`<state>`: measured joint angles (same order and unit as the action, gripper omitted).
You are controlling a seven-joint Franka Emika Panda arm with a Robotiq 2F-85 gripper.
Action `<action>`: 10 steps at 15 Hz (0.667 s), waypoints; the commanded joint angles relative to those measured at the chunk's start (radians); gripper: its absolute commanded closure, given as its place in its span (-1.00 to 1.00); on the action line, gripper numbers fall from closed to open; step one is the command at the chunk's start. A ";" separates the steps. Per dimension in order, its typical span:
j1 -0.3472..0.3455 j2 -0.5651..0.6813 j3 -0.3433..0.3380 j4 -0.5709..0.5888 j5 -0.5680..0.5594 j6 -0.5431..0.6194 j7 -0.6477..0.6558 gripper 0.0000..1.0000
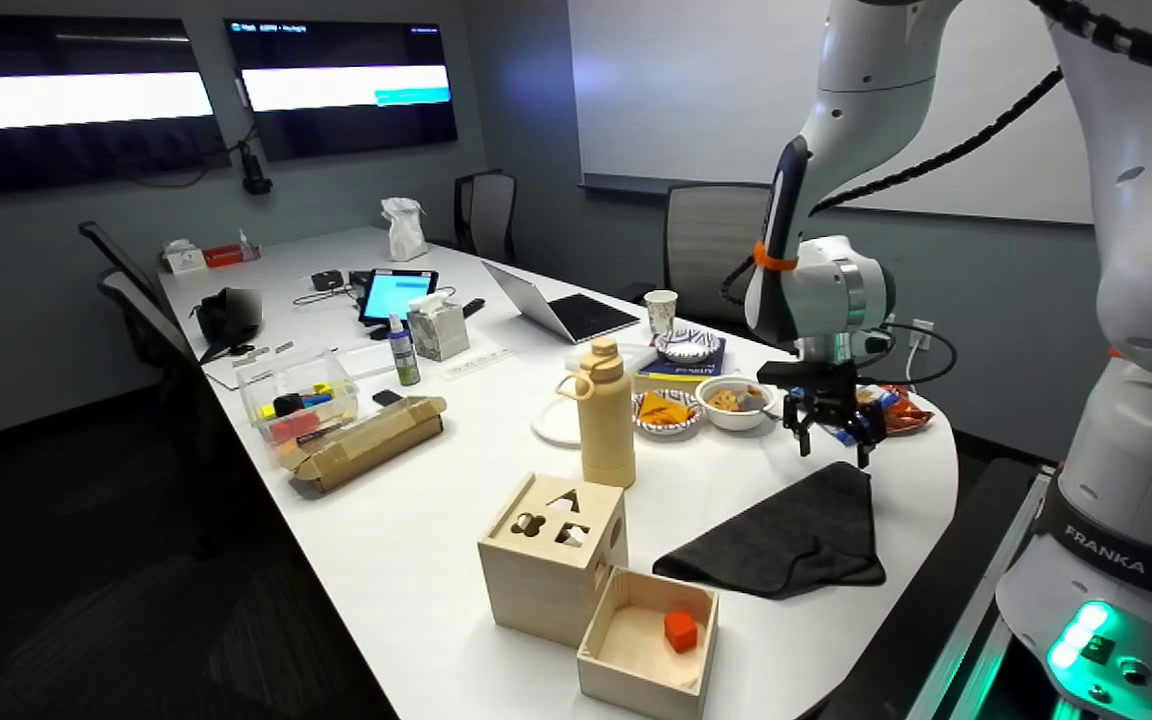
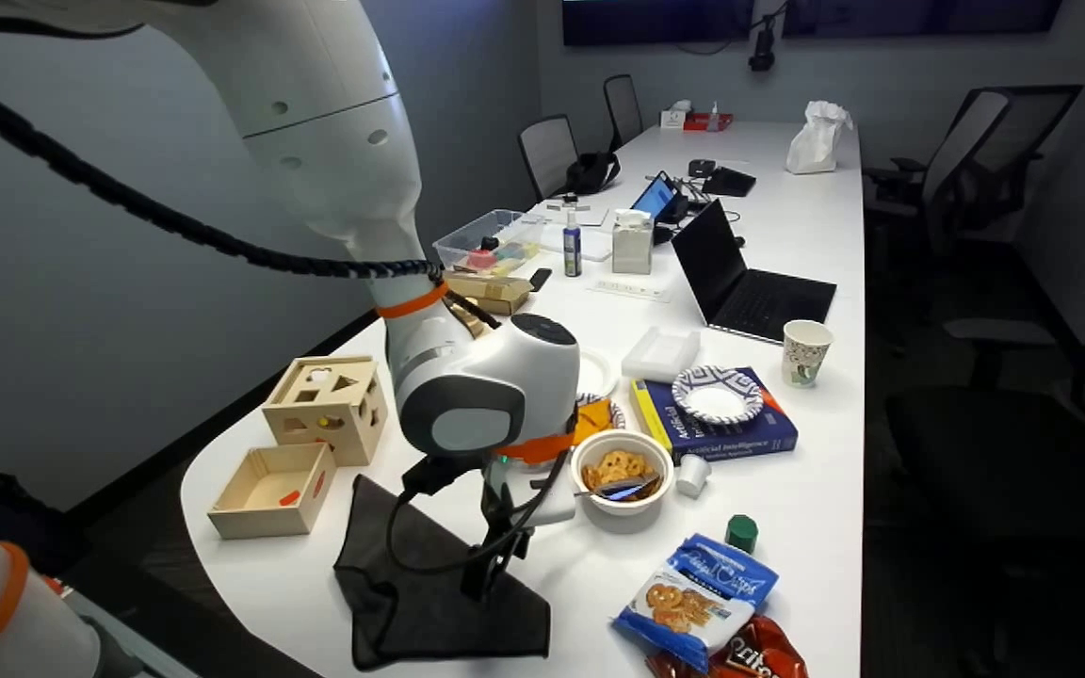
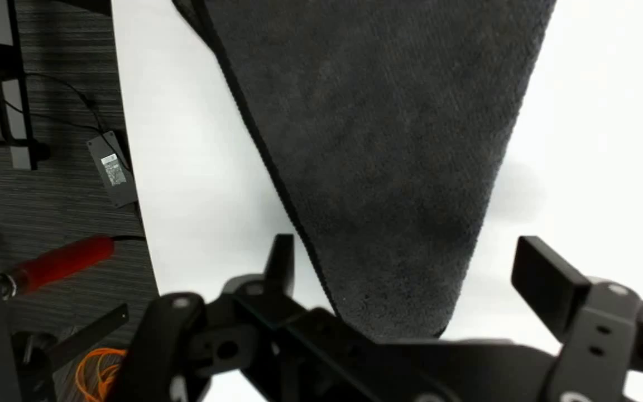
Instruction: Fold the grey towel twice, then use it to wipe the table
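Evidently a busy worktop (image 1: 416, 560): white, smooth, rounded at one end. At that end lay the towel (image 1: 776, 530), a wrinkle near one edge. Fingers (image 3: 547, 279) stood wide apart in the wrist view, the towel's narrow end showing between them; whether they touched it could not be told. In an exterior view a black cable (image 2: 434, 571) looped across the towel and hid a little of it.

Obstacles: a tray (image 1: 636, 685) sat just beside one towel corner, a box (image 1: 536, 590) close by it, contact unclear. Those took up one side; a bowl (image 2: 620, 507) of snacks (image 2: 616, 466), a blue bag (image 2: 693, 598) and a red bag (image 2: 761, 652) took up the other. The blue bag lay over part of the red, and a green block (image 2: 741, 534) stood just beside. A bottle (image 1: 606, 420) rose upright near the box. Past the bowl, a book (image 2: 721, 438) carried a dish (image 2: 717, 403), with an upright cup (image 2: 806, 353) near it. Farther off: a laptop (image 2: 773, 301) with its lid raised, a carton (image 1: 376, 445), a bin (image 2: 456, 252).

Materials: towel looked dark grey, short-piled, fuzzy, roughly wedge-shaped in both exterior views. Box and tray were pale wood, square-cornered; cut-outs, a triangle among them, pierced the box. A red block (image 1: 680, 632) lay in the tray. Bottle was tan, cylindrical, with a loop handle. Bags looked glossy and crinkled, the bowl white and round, the dish patterned at its rim, the carton long brown cardboard, the bin clear plastic.
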<state>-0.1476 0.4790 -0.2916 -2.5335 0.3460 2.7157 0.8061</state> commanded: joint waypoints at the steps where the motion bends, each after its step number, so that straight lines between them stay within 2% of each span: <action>1: 0.030 0.076 -0.037 0.041 -0.012 0.045 0.075 -1.00; 9: 0.069 0.184 -0.089 0.086 -0.019 0.088 0.168 -1.00; 10: 0.070 0.195 -0.087 0.093 -0.017 0.089 0.172 -0.50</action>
<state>-0.1034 0.6252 -0.3627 -2.4699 0.3404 2.7866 0.9304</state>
